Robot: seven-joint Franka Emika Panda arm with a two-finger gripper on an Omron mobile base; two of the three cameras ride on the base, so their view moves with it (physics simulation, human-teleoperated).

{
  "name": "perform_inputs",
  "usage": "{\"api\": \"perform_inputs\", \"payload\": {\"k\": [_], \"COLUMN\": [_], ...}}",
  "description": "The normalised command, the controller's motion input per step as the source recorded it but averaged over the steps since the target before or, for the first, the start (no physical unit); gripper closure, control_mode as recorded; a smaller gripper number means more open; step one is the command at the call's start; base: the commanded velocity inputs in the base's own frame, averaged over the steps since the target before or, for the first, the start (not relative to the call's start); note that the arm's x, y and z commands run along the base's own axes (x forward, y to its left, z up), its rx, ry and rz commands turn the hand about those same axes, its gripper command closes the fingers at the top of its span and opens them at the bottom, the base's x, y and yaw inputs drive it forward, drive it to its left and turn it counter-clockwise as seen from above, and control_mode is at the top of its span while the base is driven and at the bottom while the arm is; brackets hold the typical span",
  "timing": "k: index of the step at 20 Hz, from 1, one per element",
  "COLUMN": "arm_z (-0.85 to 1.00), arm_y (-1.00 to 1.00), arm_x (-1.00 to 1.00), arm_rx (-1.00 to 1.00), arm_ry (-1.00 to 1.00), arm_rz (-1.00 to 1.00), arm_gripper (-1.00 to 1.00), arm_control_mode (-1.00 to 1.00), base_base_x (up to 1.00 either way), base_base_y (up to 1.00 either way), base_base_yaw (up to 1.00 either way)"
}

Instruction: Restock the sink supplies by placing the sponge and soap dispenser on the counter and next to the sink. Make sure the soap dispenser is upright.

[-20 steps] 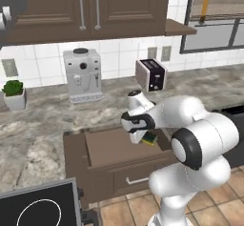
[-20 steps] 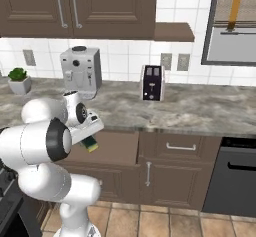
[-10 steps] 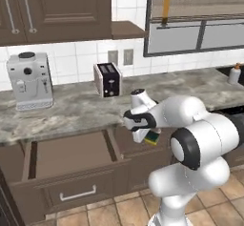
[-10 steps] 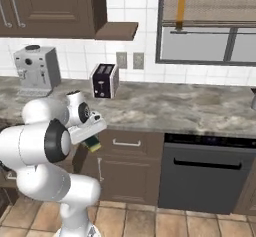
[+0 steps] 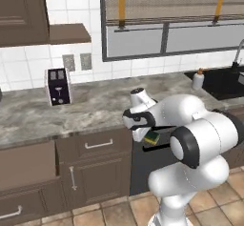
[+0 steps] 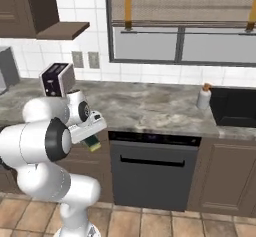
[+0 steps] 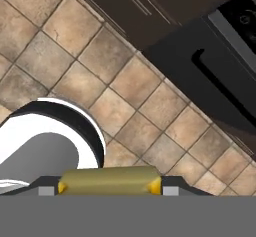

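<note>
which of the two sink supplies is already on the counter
The soap dispenser: it stands upright on the counter beside the sink, while the sponge is held in the tool.

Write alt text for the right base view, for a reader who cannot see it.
A white robot arm holds a green-and-yellow sponge in its gripper in front of dark lower cabinets. On the marbled counter behind, a white soap dispenser stands upright beside the dark sink, and a toaster sits at the left.

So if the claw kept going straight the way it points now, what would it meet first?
The claw, shut on the sponge, points down. Nothing lies between it and the tiled floor, so probably the floor first, though depth is unclear.
</note>
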Motion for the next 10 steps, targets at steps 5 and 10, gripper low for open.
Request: {"api": "perform_inputs", "payload": {"k": [5, 10], "arm_z": [0.00, 0.00], "arm_y": [0.00, 0.00], "arm_x": [0.00, 0.00], "arm_rx": [0.00, 0.00], "arm_ry": [0.00, 0.00], "arm_rz": [0.00, 0.00], "arm_gripper": [1.00, 1.00], "arm_control_mode": [1.00, 1.00], "base_base_x": [0.65, 0.64], "base_base_y": [-0.96, -0.84], "base_base_yaw": [0.06, 0.13]}}
